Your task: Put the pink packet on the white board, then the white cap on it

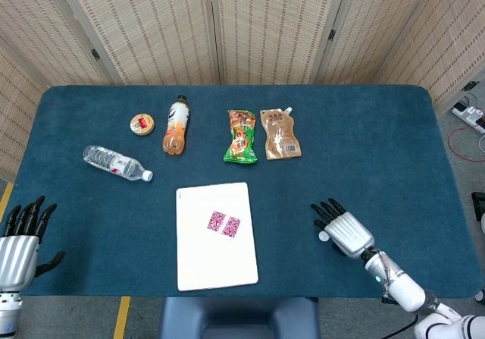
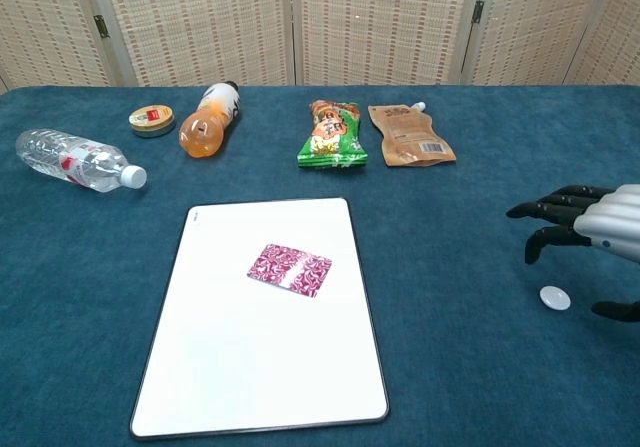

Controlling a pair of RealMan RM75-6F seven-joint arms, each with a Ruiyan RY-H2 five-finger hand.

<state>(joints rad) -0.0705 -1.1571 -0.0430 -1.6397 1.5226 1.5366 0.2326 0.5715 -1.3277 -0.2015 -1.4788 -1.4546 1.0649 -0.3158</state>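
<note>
The pink packet (image 1: 223,223) (image 2: 290,269) lies flat near the middle of the white board (image 1: 216,267) (image 2: 260,367). A small white cap (image 2: 554,297) rests on the blue cloth well to the right of the board; in the head view the cap (image 1: 323,236) peeks out at the left edge of my right hand. That right hand (image 1: 345,230) (image 2: 585,229) hovers over the cap with fingers spread and nothing in it. At the table's lower left corner my left hand (image 1: 21,240) is open and empty.
Along the far side lie a water bottle (image 1: 117,163), a round tin (image 1: 142,123), an orange drink bottle (image 1: 176,125), a green snack bag (image 1: 242,136) and a brown pouch (image 1: 280,133). The table's front edge runs just below the board.
</note>
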